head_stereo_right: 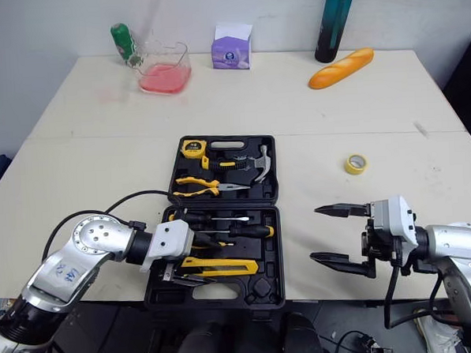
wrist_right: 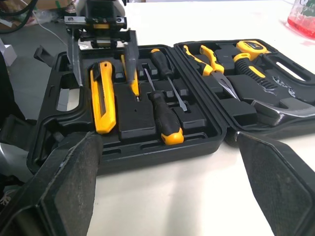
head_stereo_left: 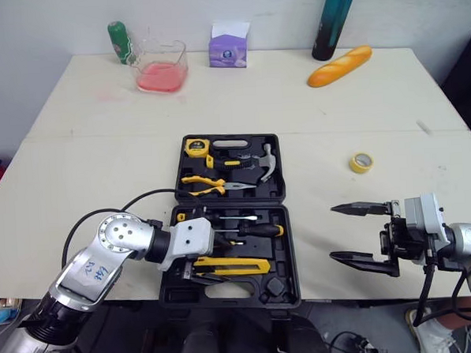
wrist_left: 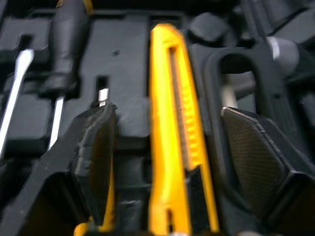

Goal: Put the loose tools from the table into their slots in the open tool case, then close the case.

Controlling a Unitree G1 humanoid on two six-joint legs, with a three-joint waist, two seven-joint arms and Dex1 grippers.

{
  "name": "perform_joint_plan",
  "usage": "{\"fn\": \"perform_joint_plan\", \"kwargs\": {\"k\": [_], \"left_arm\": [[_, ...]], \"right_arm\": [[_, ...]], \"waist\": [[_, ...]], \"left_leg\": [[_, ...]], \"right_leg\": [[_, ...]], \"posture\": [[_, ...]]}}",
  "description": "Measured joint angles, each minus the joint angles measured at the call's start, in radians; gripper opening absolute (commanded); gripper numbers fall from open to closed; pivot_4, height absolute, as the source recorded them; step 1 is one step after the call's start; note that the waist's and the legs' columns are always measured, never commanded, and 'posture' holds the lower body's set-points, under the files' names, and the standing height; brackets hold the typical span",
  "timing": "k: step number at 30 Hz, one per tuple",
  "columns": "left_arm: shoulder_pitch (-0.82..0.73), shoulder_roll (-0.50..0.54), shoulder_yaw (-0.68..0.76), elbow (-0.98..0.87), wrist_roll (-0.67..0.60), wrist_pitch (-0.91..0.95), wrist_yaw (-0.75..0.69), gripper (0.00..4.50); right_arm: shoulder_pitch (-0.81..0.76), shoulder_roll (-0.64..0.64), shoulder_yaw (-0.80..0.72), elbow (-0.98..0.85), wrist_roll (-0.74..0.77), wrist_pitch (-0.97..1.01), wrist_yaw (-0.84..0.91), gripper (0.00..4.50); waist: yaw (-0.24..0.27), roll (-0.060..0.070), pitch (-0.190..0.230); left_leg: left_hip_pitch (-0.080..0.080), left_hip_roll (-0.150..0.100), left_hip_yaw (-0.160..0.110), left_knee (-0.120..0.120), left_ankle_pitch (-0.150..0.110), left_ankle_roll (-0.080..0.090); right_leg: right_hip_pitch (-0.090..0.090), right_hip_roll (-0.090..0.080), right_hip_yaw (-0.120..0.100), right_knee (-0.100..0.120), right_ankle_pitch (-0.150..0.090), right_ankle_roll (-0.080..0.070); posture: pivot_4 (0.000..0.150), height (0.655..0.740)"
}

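in the tool case (head_stereo_left: 291,245), near half, left gripper (wrist_left: 170,132) straddles the utility knife (head_stereo_left: 232,264), jaws apart; a skewed retreat could unseat it. right gripper (head_stereo_left: 357,232) wide, empty.

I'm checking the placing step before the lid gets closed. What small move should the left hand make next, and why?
Probably lift the left hand straight up out of the tool case. Its fingers are open on either side of the yellow utility knife, which seems to lie flat in its slot, so there looks to be nothing to hold.
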Motion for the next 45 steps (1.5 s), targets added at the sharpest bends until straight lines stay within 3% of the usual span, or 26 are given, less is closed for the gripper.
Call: {"fn": "perform_joint_plan", "kwargs": {"k": [19,22,27,28,35,45], "left_arm": [[0.087,-0.04,0.229,-0.007,-0.176,-0.121,-0.022,3.45],[0.093,-0.044,0.229,-0.015,-0.173,-0.136,-0.007,2.56],[0.103,-0.06,0.228,-0.015,-0.148,-0.188,0.018,0.27],[0.109,-0.061,0.228,-0.014,-0.149,-0.189,0.018,0.06],[0.124,-0.068,0.206,-0.009,-0.137,-0.209,0.019,0.06],[0.161,-0.101,0.102,0.048,-0.026,-0.266,0.035,0.06]], "right_arm": [[0.009,-0.001,-0.035,0.039,0.0,-0.024,0.028,4.5],[0.007,0.0,-0.037,0.04,0.0,-0.022,0.024,4.5],[-0.005,0.001,-0.037,0.04,0.002,-0.021,0.017,4.5],[-0.005,0.001,-0.036,0.039,0.002,-0.021,0.022,4.5],[-0.007,0.002,-0.011,0.036,0.002,-0.021,0.055,4.5],[-0.004,0.032,0.011,0.03,0.0,-0.045,0.072,4.5]], "waist": [[0.0,0.0,0.0],[0.001,0.0,0.0],[0.0,0.0,0.0],[0.0,0.0,0.0],[0.0,0.0,0.0],[0.0,0.0,0.0]], "left_leg": [[0.0,0.0,0.0,0.001,0.0,0.0],[0.0,0.0,-0.001,0.001,0.0,0.0],[0.0,0.0,-0.001,0.001,0.0,0.0],[0.0,0.0,-0.001,0.001,0.0,0.0],[0.0,0.0,0.0,0.001,0.0,0.0],[0.0,0.0,0.0,0.001,0.0,0.0]], "right_leg": [[0.0,0.0,0.0,0.001,0.0,0.0],[0.0,0.0,0.0,0.001,0.0,0.0],[0.0,0.0,0.0,0.001,0.0,0.0],[0.0,0.0,0.0,0.001,0.0,0.0],[0.0,0.0,0.0,0.001,0.0,0.0],[0.0,0.0,0.0,0.001,0.0,0.0]], "posture": [[0.15,0.74],[0.15,0.74],[0.15,0.74],[0.15,0.74],[0.15,0.74],[0.15,0.74]]}}
